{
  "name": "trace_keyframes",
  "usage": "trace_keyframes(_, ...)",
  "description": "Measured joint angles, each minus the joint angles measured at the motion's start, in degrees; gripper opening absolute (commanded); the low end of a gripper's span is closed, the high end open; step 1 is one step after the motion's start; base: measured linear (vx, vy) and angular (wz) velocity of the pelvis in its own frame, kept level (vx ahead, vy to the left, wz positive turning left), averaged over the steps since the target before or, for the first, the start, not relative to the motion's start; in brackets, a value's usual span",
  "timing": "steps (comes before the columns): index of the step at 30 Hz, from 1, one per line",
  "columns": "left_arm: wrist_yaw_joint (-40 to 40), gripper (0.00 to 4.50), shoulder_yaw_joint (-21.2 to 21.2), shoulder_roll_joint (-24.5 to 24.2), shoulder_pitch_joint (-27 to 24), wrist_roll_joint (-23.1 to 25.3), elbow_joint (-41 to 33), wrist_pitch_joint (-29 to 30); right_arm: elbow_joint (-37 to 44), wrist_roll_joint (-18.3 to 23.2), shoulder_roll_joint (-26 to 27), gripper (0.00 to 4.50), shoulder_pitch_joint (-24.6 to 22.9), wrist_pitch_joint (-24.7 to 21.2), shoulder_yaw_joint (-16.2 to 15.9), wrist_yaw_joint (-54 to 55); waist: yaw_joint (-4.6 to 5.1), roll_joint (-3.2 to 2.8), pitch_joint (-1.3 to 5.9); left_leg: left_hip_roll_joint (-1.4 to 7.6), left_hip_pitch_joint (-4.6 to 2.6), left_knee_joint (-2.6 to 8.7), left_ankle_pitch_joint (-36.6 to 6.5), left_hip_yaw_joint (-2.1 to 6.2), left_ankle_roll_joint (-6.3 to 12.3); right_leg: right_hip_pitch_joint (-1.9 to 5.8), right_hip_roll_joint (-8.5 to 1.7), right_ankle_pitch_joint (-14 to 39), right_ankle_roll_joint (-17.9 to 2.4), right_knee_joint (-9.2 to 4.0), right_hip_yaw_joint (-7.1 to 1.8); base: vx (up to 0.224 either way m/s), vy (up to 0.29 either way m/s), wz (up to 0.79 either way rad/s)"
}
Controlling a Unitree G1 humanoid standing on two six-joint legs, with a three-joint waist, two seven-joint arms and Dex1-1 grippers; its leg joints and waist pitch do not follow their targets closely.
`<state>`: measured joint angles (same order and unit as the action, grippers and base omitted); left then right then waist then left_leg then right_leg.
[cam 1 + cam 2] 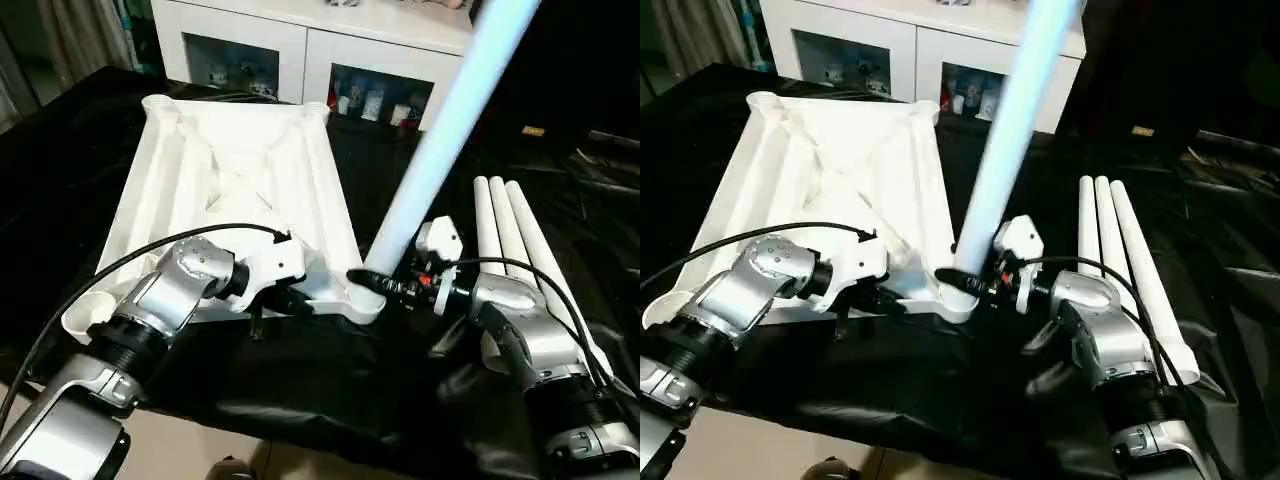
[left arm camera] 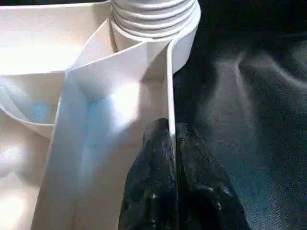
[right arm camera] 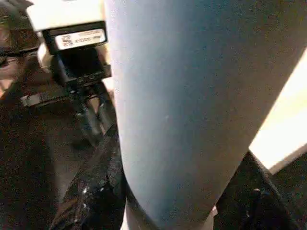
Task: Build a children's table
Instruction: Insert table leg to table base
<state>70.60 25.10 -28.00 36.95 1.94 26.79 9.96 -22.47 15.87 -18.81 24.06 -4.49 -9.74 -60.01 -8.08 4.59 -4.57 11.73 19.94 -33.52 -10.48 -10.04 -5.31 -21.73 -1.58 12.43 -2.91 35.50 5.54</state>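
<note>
The children's table top (image 1: 240,170) lies upside down on the black cloth, ribbed underside up. My left gripper (image 1: 300,300) is shut on its near rim, and the left wrist view shows the thin white wall (image 2: 169,86) pinched between the two black fingers (image 2: 153,158). One white leg (image 1: 440,140) stands in the near right corner socket (image 1: 365,303), leaning up and to the right. My right gripper (image 1: 375,282) is shut on this leg just above the socket. In the right wrist view the leg (image 3: 192,105) sits between the fingers (image 3: 96,182).
Three more white legs (image 1: 515,230) lie side by side on the cloth to the right, close behind my right forearm. A white cabinet with glass doors (image 1: 300,50) stands behind the work table. The table's front edge runs just below my forearms.
</note>
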Motion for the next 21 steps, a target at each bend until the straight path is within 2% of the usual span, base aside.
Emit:
trace_keyframes(7,3.11,0.0,-0.04,-1.18,-1.06,-0.72,-1.53,-0.42,0.65,0.19,-0.08,1.86,-0.24,-0.09,-0.76,-3.57,0.05,0.26,0.35,-0.02,-0.03,0.21,-0.04,-0.05,0.05,0.01,0.0,-0.13,-0.21,-0.27,0.0,0.0,0.0,0.0)
trace_keyframes(14,7.54,0.0,0.13,-2.39,-2.25,-1.14,-2.89,-2.48,6.22,1.45,-2.12,1.86,-3.89,-0.54,-2.24,-7.7,-0.18,0.26,0.37,-0.03,-0.07,0.35,-0.06,-0.05,0.08,0.18,-0.03,0.0,-0.12,-0.42,-0.01,0.0,0.0,0.0)
trace_keyframes(21,7.97,0.0,0.3,-2.32,-2.33,-1.05,-2.22,-3.0,6.45,1.46,-1.93,1.86,-4.63,-0.44,-2.47,-7.8,-0.11,0.24,0.34,-0.07,-0.8,0.59,-0.06,-0.07,0.08,0.82,-0.06,0.31,0.26,-0.59,-0.01,0.0,0.0,0.0)
